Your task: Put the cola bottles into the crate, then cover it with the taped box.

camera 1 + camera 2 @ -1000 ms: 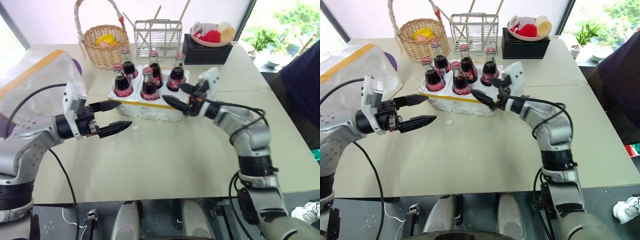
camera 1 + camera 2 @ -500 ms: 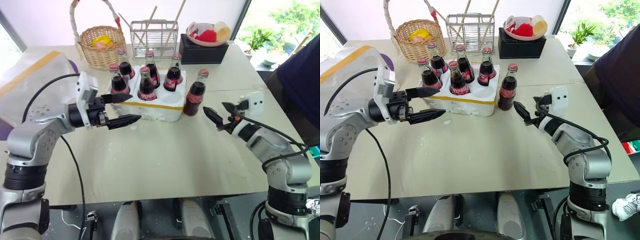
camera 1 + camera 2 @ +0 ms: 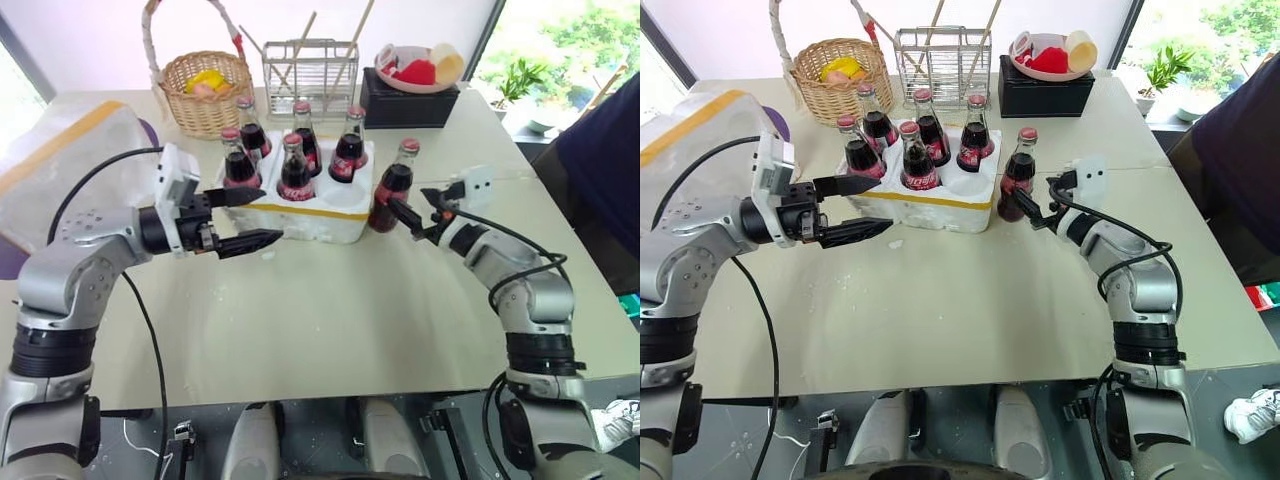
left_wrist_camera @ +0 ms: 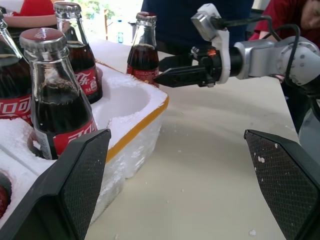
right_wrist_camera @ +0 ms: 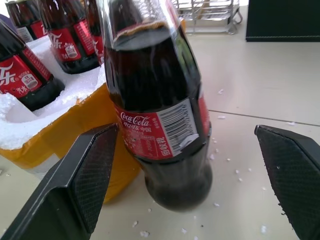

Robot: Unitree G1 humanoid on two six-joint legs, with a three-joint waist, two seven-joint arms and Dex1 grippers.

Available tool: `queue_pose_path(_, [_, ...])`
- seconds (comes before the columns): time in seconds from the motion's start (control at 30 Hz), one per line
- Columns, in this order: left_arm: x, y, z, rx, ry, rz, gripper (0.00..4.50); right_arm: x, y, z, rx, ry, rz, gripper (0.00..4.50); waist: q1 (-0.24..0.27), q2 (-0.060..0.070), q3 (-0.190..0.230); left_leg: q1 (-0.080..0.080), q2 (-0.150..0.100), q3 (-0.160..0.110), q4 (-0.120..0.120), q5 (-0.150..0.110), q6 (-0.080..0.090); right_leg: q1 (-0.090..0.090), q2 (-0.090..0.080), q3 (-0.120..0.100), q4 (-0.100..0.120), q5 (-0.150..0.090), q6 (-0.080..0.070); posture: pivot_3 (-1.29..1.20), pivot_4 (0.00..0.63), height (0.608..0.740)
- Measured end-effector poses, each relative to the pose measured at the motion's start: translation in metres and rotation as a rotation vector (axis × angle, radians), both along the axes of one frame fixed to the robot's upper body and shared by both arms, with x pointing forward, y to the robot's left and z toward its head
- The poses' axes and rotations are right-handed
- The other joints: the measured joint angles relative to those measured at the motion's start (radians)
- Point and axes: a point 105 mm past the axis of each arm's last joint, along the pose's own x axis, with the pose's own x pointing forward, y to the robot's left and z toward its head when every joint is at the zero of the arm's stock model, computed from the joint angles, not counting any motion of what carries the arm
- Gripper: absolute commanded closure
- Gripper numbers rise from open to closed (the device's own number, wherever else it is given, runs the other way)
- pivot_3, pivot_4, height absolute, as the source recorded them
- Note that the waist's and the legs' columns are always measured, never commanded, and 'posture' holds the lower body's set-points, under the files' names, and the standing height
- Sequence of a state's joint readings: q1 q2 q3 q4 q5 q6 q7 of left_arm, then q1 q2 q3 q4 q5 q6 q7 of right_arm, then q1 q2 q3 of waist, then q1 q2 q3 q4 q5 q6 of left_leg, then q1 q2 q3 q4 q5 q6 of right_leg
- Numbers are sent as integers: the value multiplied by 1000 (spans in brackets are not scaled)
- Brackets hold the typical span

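Observation:
The crate (image 3: 312, 221), a low white foam tray with a yellow band, stands mid-table and holds several cola bottles (image 3: 296, 173) upright in its wells. One more cola bottle (image 3: 392, 191) stands on the table just right of the crate. My right gripper (image 3: 405, 203) is open, its fingertips only just reaching this bottle, not yet around it. My left gripper (image 3: 270, 214) is open and level at the crate's front left corner, holding nothing. The taped box (image 3: 60, 165) lies at the far left.
Behind the crate stand a wicker basket (image 3: 208, 92), a wire rack (image 3: 315, 62) and a black box (image 3: 412, 103) with a bowl on top. A person in dark clothing (image 3: 602, 170) stands at the table's right edge. Foam crumbs dot the table.
My right gripper drew back from the crate to the right, then came in again and now nears the bottle standing beside the crate. My left gripper has stayed open in place.

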State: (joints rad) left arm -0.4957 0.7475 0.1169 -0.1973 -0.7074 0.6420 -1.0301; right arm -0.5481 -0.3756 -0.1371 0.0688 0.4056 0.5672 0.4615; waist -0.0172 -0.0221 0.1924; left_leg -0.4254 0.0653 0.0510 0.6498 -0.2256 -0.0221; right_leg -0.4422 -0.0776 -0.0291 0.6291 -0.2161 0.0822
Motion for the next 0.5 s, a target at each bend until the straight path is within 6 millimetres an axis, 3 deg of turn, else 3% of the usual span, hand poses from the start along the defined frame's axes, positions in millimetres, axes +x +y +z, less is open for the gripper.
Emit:
queue_pose_path(0.23, [-1,4,2,-3,-12,21,0,24,9,-2,11,3,12,42,4,0,0,0,0,0,0,0,0,0,0,0,0,0,0,0,150,740])
queue_pose_path(0.33, [-1,4,1,-3,-11,23,0,28,10,-4,9,-4,23,862,3,0,0,0,0,0,0,0,0,0,0,0,0,0,0,0,150,740])
queue_pose_path(0.4, [-2,3,2,-2,-14,21,0,28,13,-4,9,-13,37,1713,3,0,0,0,0,0,0,0,0,0,0,0,0,0,0,0,150,740])
queue_pose_path(0.5, [-2,6,2,3,-16,30,0,24,14,-3,11,-17,44,1706,3,0,0,0,0,0,0,0,0,0,0,0,1,0,0,0,150,740])
